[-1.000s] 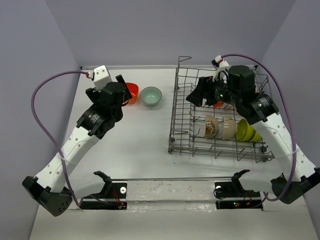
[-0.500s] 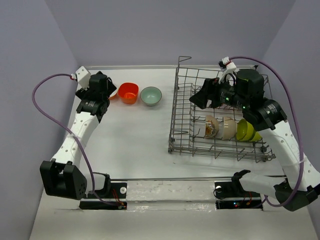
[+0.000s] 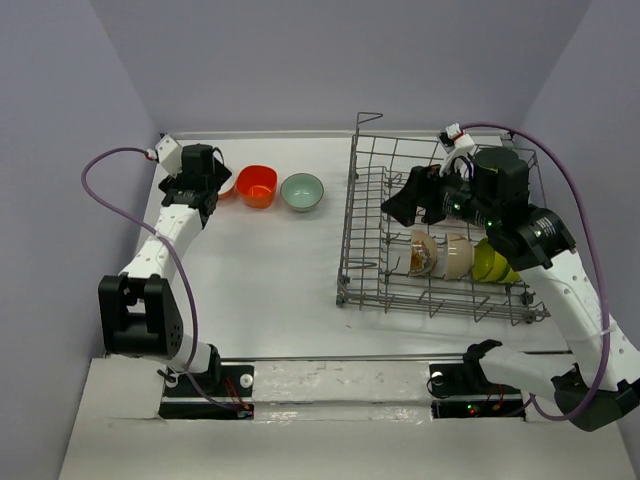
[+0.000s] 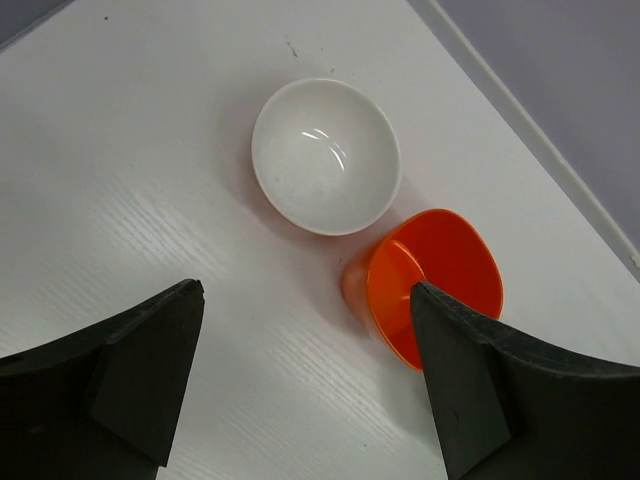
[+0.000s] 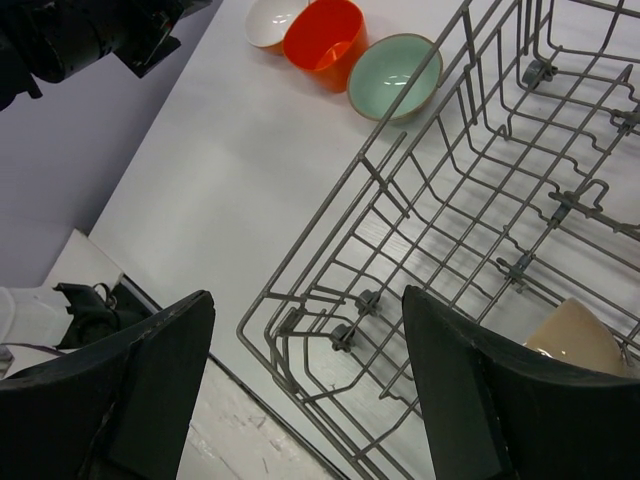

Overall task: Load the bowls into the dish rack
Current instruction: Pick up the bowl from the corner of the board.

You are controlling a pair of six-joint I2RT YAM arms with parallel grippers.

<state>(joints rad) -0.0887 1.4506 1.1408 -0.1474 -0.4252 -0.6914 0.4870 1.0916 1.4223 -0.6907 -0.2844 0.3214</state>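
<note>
The left gripper (image 4: pixel 305 300), spread, hangs over a glossy round white bowl (image 4: pixel 326 155) beside a red-orange bowl (image 4: pixel 435 285), left of the grey wire dish rack (image 3: pixel 400 285); the right gripper (image 5: pixel 308 297), spread, hangs above that rack.

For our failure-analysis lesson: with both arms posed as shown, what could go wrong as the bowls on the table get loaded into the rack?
1. The white bowl and the red-orange bowl sit so close together that the open left end effector may knock one while grasping the other.
2. The open right end effector hovers by the dish rack wall and might snag its wires.
</note>
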